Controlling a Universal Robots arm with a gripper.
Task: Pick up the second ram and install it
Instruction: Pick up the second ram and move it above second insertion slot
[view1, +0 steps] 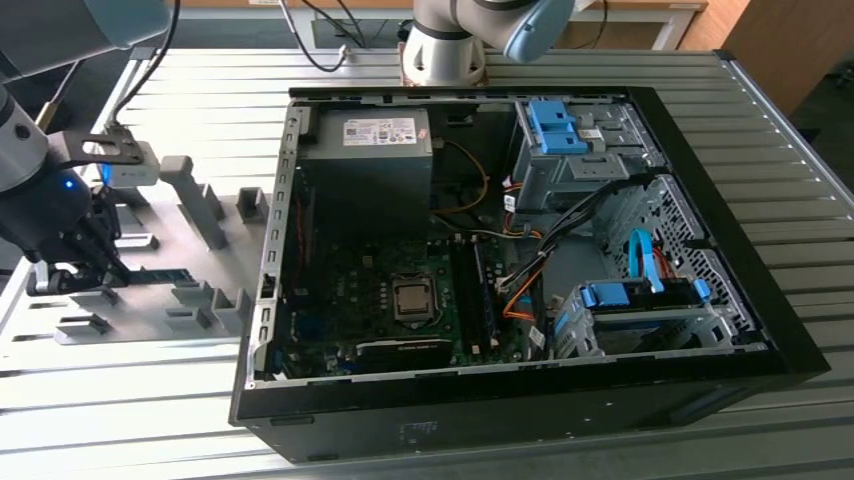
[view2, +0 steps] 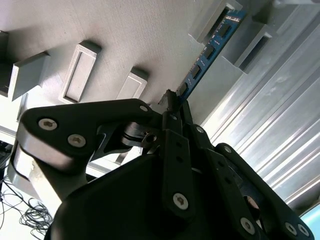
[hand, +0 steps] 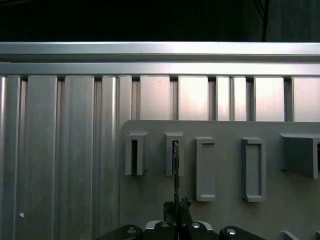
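The second ram (view1: 155, 272) is a thin blue-teal stick held on edge above the grey holder plate (view1: 140, 335), on the exterior view's left. In the second wrist view the second ram (view2: 210, 50) has its far end above a grey holder block (view2: 212, 22). In the first wrist view the second ram (hand: 176, 172) shows edge-on, reaching over a slotted block (hand: 174, 150). My gripper (view1: 96, 268) (view2: 172, 102) (hand: 176, 212) sits at the stick's near end. Its black fingers (view2: 175, 145) are shut on both faces of the board.
An open black computer case (view1: 534, 405) lies on the exterior view's right, with the motherboard, CPU socket (view1: 411, 298) and memory slots (view1: 475, 290) exposed. Several grey holder blocks (view1: 200, 205) stand on the plate. The ribbed aluminium table (view1: 134, 400) surrounds both.
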